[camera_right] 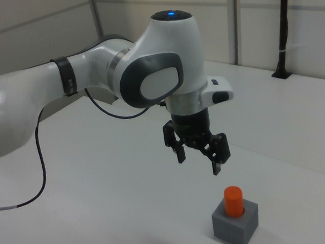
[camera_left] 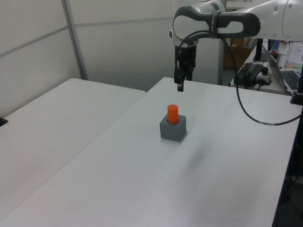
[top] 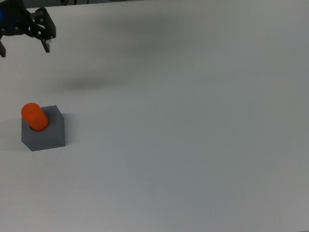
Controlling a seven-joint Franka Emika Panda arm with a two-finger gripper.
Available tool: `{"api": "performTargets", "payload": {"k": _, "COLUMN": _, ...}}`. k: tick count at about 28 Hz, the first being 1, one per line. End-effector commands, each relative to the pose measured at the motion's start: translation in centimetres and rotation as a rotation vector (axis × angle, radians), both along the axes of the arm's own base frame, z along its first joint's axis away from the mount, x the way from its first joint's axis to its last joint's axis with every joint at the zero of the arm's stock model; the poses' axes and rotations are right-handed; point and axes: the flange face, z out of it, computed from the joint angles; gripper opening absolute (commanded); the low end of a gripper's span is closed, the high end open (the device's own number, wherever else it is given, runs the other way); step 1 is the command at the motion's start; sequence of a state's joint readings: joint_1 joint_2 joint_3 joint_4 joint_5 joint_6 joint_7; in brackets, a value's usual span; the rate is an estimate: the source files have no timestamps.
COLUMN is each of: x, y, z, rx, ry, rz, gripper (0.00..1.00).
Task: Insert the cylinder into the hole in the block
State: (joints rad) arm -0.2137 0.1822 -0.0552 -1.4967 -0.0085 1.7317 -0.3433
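Note:
The orange cylinder point(top: 34, 116) point(camera_left: 173, 113) point(camera_right: 233, 200) stands upright in the hole on top of the dark grey block point(top: 45, 137) point(camera_left: 173, 129) point(camera_right: 234, 225), its upper half sticking out. My gripper point(top: 24, 48) point(camera_left: 180, 85) point(camera_right: 199, 162) hangs open and empty well above the block. It sits near the top view's upper left corner, up and to the left of the cylinder in the right view.
The block rests on a wide white table point(top: 198, 134). A second white table point(camera_left: 42, 123) lies on the left view's left across a narrow gap. The arm's black cable point(camera_left: 255, 118) loops down on the left view's right.

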Motion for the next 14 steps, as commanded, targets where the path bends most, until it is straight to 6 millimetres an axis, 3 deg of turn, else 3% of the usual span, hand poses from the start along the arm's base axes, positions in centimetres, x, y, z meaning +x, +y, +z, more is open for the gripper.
{"api": "performTargets", "payload": {"k": 1, "x": -0.5, "y": 1.4, "z": -0.1, "rx": 0.021, "ry": 0.065, "rz": 0.027, "gripper": 1.0}}
{"api": "performTargets", "payload": {"k": 8, "x": -0.4, "y": 4.4, "z": -0.4, "rx": 0.03, "ry": 0.111, "rz": 0.087, "gripper": 1.0}}
{"api": "performTargets", "payload": {"k": 14, "x": -0.2, "y": 4.9, "z": -0.6, "rx": 0.028, "ry": 0.114, "rz": 0.097, "gripper": 1.0}}
